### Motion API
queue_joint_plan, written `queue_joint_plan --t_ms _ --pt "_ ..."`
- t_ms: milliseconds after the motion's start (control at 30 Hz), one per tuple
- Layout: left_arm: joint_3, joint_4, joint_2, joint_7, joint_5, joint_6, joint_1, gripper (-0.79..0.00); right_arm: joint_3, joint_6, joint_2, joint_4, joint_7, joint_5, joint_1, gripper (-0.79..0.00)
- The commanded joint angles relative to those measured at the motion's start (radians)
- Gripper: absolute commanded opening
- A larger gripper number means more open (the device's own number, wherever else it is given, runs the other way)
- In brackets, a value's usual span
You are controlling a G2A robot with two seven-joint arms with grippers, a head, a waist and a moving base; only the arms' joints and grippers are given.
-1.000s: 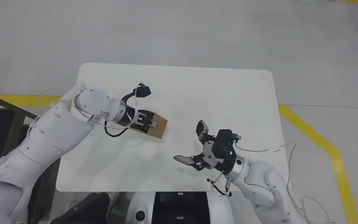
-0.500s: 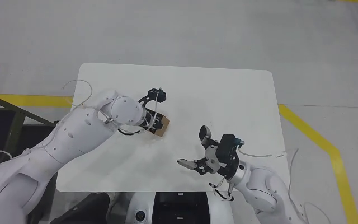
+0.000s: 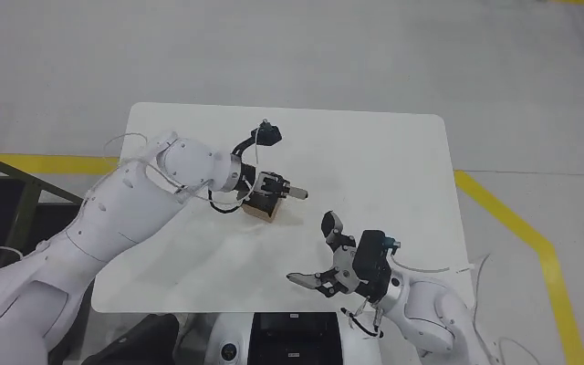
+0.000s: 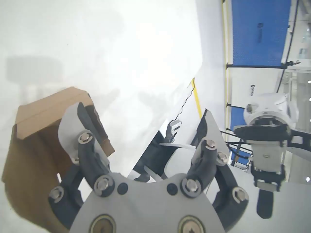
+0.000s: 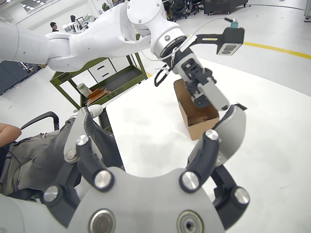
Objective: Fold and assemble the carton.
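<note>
A small brown carton (image 3: 260, 210) stands open-topped near the middle of the white table (image 3: 374, 155). My left gripper (image 3: 287, 190) is open just above it and points toward the table's right side. In the left wrist view one finger (image 4: 80, 122) shows in front of the carton (image 4: 34, 146), and the other finger is well clear of it. The right wrist view shows the carton (image 5: 196, 122) with the left gripper (image 5: 213, 98) over its open top. My right gripper (image 3: 310, 248) hangs open near the front edge, apart from the carton, with nothing between its fingertips (image 5: 158, 115).
A green cart (image 5: 102, 78) with drawers stands off the table's left side. A seated person's legs (image 5: 36, 146) are by the front-left corner. Bare table lies to the right of and behind the carton.
The left gripper swung from lying over the flatter carton to pointing right above it. The carton now stands narrower and boxed. The right gripper drifted slightly toward the front edge.
</note>
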Motion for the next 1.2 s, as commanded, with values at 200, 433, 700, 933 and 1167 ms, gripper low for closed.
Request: queue_joint_plan --t_ms 200,433,700,933,1167 --pt "-0.194 -0.044 0.041 0.057 -0.172 -0.194 0.110 0.000 -0.021 -0.018 0.005 -0.015 0.007 -0.006 -0.004 0.000" --pt "-0.355 -0.022 0.075 0.090 -0.151 -0.458 0.210 0.000 -0.044 -0.016 0.005 0.005 0.019 0.010 0.029 0.000" --pt "-0.506 0.077 0.102 0.144 -0.022 -0.759 0.292 0.000 -0.078 -0.010 0.001 0.047 0.040 0.010 0.095 0.000" --pt "-0.580 0.184 0.116 0.145 0.031 -0.905 0.321 0.000 -0.159 0.084 -0.014 0.093 0.026 -0.123 0.167 0.000" --pt "-0.629 0.250 0.138 0.166 0.081 -1.005 0.344 0.000 -0.263 0.180 -0.038 0.174 -0.039 -0.264 0.242 0.000"
